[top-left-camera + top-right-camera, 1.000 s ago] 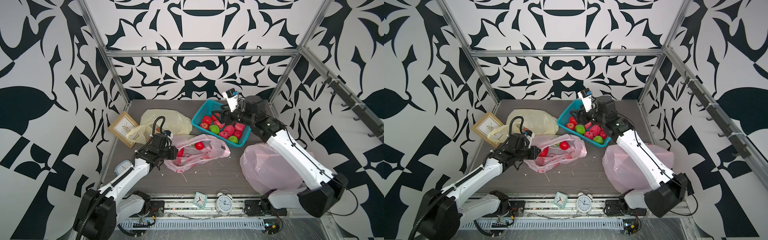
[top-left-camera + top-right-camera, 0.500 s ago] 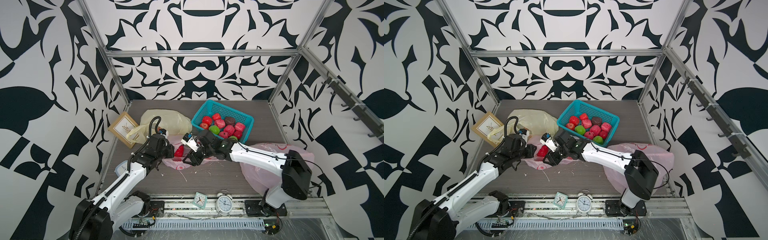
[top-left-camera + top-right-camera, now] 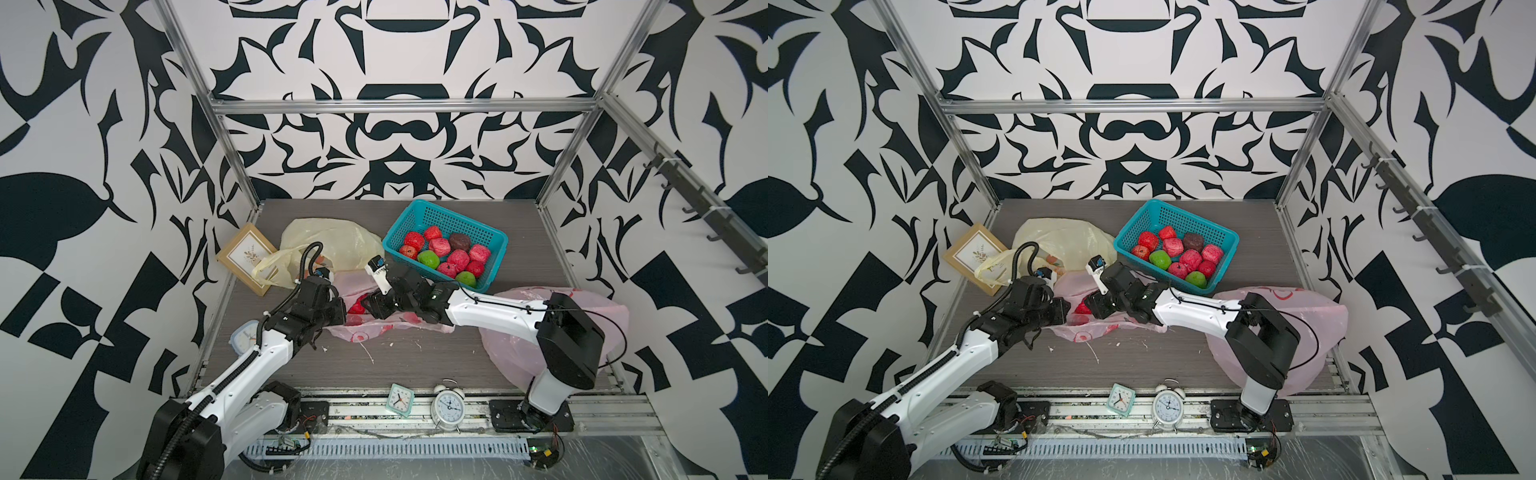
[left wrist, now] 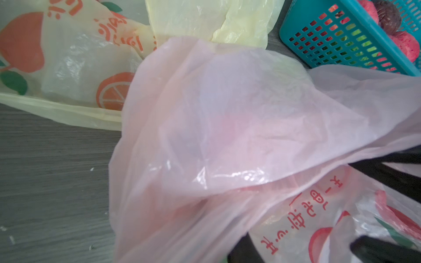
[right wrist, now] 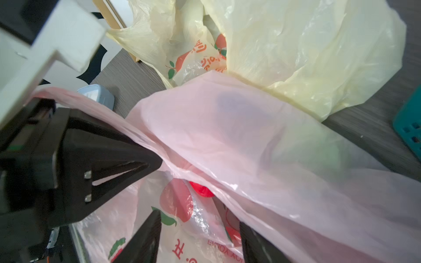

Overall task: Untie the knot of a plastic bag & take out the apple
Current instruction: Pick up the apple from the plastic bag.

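Pink plastic bag [image 3: 365,330] lies open, its mouth rim pinched in the left end effector [image 5: 158,163]. The right end effector [image 5: 200,234], over the teal basket [image 3: 461,219] a second ago, is back at that mouth, spread and empty. A red apple [image 5: 201,189] waits just inside, likely the next pick. Beyond, the basket holds red and green fruit [image 3: 446,255].

White arms [image 3: 257,365] (black joints [image 3: 569,345])

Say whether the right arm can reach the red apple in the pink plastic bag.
Likely yes: left hand holds the pink plastic bag's edge up; red apple exposed before the open right hand.
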Controlling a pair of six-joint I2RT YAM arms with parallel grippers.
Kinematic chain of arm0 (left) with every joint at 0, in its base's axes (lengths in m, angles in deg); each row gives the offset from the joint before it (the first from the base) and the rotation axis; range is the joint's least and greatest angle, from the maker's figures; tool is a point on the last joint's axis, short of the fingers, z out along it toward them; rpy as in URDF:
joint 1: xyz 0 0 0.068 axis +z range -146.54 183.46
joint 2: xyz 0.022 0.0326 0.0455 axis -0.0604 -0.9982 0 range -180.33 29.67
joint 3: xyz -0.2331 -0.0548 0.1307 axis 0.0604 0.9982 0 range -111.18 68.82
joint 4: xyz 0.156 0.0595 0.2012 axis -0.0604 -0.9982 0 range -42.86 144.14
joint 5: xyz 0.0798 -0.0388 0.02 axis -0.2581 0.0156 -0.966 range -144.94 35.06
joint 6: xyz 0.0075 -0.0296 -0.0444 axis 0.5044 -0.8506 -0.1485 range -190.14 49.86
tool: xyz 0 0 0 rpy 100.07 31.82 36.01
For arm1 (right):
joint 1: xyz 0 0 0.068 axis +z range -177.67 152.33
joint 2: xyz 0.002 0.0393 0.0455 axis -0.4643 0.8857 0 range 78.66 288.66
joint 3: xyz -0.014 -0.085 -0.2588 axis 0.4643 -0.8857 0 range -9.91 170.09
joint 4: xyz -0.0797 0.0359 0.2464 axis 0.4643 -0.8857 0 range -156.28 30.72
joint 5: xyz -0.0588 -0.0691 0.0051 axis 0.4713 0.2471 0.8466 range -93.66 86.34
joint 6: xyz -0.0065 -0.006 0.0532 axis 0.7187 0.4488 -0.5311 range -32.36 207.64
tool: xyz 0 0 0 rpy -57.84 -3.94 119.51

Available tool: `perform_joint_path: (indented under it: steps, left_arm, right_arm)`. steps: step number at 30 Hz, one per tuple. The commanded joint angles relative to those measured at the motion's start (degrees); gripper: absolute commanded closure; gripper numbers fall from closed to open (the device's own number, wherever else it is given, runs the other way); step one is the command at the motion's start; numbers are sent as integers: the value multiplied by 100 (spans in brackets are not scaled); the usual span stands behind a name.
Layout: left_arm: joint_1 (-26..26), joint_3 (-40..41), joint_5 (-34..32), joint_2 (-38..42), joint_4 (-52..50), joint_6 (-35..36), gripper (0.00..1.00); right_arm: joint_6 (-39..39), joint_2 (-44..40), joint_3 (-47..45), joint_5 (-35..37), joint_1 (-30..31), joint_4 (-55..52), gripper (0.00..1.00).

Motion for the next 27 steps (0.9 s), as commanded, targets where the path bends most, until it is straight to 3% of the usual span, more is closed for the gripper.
perform_joint_path:
  steps: [1, 7, 10, 16, 22, 27]
  left_arm:
    - [-19, 70, -119, 96, -92, -34, 82]
    - [-19, 61, -55, 35, -17, -24, 82]
    - [-21, 55, -39, -6, 47, 0, 82]
    - [-19, 42, 118, -230, 196, 3, 82]
    - [-19, 71, 156, -282, 252, 24, 82]
    - [-19, 75, 156, -289, 260, 57, 82]
  right_arm:
    - [-25, -10, 420, 535, 19, -284, 46]
    - [-52, 189, 191, 598, 19, -570, 50]
    - [47, 174, 130, 1004, 15, -865, 49]
    - [419, 146, 110, 2276, 16, -952, 22]
    - [868, 451, 360, 2885, -19, -855, 15]
    - [964, 832, 669, 2650, -200, -968, 14]
